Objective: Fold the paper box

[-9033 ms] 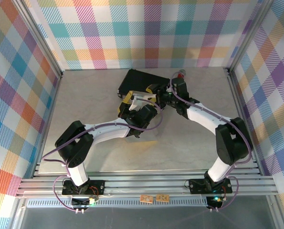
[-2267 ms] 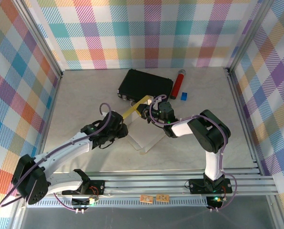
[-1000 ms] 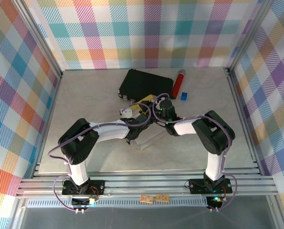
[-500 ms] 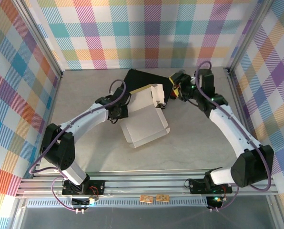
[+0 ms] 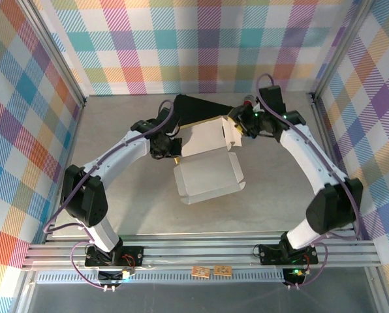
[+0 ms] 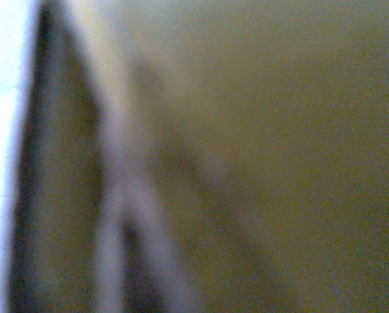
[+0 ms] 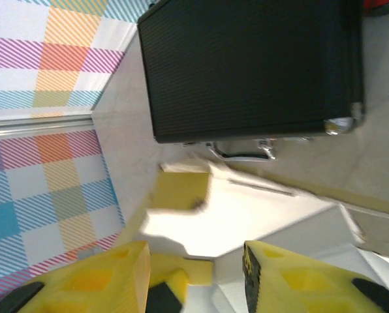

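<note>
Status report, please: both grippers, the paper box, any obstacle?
Left gripper shut on paper box, left edge. Right gripper open at its far-right flap. Box whitish face up, rear panel raised. Black case close behind.

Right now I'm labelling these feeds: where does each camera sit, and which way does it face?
Top external: above and behind the bases, looking down on the table; both arms show, left gripper and right gripper at the paper box.
Left wrist: on that wrist, hard against a blurred yellow surface; its own parts are unclear.
Right wrist: on that wrist, facing past its yellow fingers to the paper box and black case.
Shared: top external and right wrist both show paper box and black case.
</note>
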Robot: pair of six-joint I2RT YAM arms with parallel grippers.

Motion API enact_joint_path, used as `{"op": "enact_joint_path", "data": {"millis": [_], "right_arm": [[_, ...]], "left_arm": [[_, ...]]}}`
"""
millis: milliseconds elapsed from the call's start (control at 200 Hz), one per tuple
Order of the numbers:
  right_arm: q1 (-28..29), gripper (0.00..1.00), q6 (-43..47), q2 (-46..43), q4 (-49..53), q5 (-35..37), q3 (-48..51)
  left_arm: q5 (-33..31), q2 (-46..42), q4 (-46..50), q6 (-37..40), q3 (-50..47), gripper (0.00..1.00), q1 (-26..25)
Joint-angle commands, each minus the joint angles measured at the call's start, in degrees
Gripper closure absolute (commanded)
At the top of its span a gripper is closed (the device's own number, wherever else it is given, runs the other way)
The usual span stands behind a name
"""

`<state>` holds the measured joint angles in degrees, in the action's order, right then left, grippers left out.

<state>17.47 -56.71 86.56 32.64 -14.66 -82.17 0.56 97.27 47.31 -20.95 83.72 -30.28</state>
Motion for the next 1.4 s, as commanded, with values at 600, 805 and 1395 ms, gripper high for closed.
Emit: {"op": "enact_joint_path", "data": {"millis": [600,805,1395], "right_arm": [[-14.49,0.51,46.42,-11.99,-8.33,-18.64,19.18],[-8.29,0.48,53.53,-9.13,-2.04,-6.33,17.01],[0.95,0.97,53.24,-2.31,0.36,14.95,10.22]], "left_arm": [[12.63,4.68,10.65,5.13,8.89,1.00,1.28],[13.07,5.05,11.00,5.26,9.53,1.00,1.28],[13.64,5.38,11.09,3.54,10.14,1.00,1.28]]}}
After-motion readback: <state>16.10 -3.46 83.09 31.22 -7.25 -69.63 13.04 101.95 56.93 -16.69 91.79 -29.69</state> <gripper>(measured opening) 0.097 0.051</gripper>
